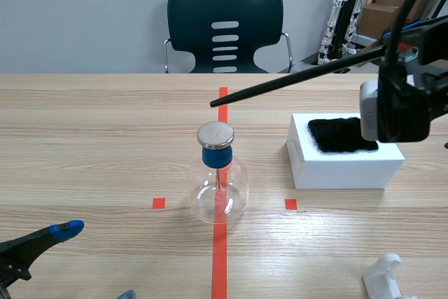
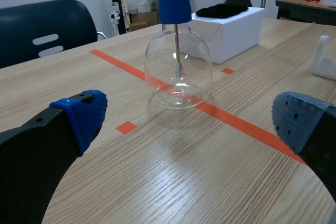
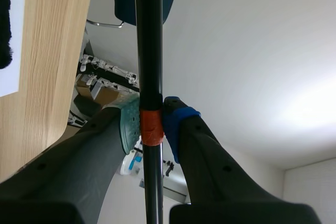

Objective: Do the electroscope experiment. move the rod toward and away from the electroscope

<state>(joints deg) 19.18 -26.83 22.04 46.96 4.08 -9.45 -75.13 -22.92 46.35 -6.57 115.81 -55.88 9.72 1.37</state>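
Aloft, rod (image 1: 294, 78) in right tool (image 3: 151, 123), near electroscope (image 1: 217, 156)

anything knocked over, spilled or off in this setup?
Nothing stands out. The flask stands upright on the tape line, the right end effector holds the rod clear of it, and the black cloth lies on the white box.

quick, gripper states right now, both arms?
Left gripper: open, holding nothing.
Right gripper: shut on the black rod.
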